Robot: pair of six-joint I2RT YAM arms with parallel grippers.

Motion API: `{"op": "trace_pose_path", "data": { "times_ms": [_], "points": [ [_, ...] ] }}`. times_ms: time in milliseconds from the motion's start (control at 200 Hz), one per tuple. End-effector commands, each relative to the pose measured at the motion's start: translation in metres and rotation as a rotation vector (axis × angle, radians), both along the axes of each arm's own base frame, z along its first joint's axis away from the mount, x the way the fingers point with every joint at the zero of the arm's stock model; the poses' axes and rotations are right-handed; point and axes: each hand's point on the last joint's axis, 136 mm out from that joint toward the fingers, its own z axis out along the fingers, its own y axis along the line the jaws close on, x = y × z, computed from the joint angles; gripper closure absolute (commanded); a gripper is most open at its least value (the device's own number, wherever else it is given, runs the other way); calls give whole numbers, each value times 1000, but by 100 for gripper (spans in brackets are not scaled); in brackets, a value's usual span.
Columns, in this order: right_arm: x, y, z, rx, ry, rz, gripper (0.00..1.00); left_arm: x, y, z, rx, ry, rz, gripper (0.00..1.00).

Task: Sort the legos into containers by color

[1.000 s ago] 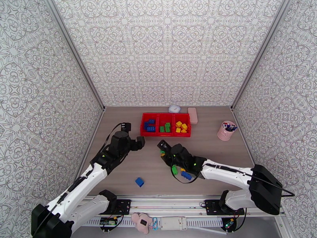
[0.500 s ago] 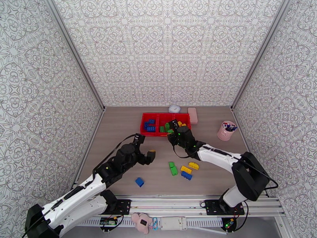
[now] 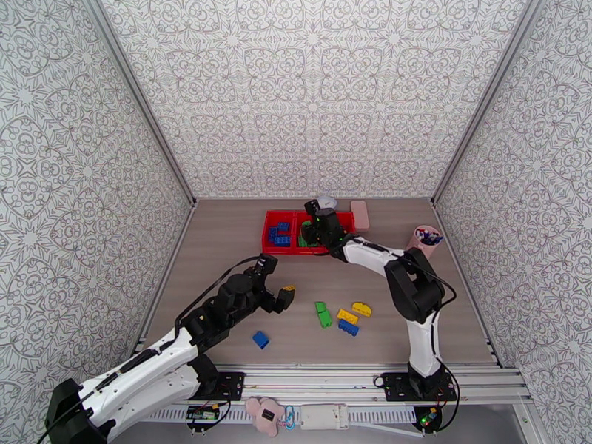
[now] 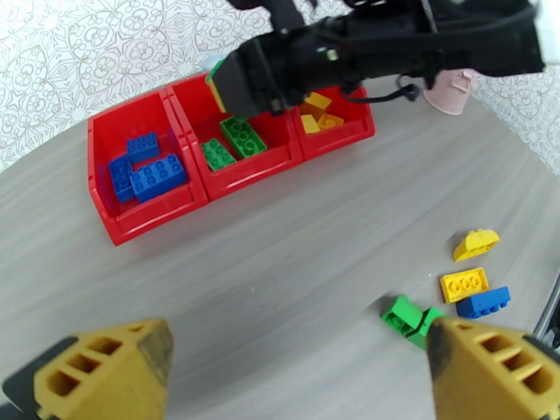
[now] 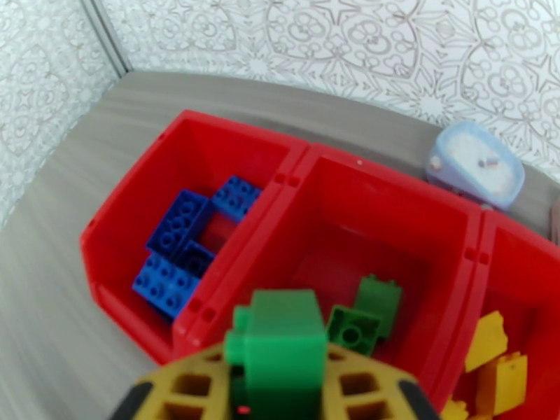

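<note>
Ornate grey-patterned walls [image 3: 311, 90], wood-grain table [image 3: 222, 238], even light

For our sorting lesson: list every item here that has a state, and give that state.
Left jaws: wide open, empty.
Right jaws: shut on green lego, above the middle bin.
Tray: upright, with blue, green and yellow legos sorted by bin.
Loose legos: lying outside the tray, unsorted.
Pen cup: upright, holding pens.
</note>
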Motion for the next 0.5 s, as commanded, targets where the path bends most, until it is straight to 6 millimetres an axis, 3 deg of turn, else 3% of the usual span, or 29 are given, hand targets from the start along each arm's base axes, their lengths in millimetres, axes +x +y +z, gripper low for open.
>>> {"op": "trace_pose_path", "data": {
  "times_ms": [0,140,210,415,495],
  "points": [
    [17,5,-6,12,28,-11,98,-4,-5,-1,-2,-14,-37,0],
    [36,11,-6,7,17,-17,94,-4,-7,-3,8,-12,-42,0],
    [40,13,-4,6,13,-14,88,-3,-7,-2,12,-10,-41,0],
    [34,8,25,2,-35,-6,41,-4,-6,3,22,5,-29,0],
    [26,3,38,2,-50,0,31,-5,-4,3,26,20,-15,0]
  ]
}}
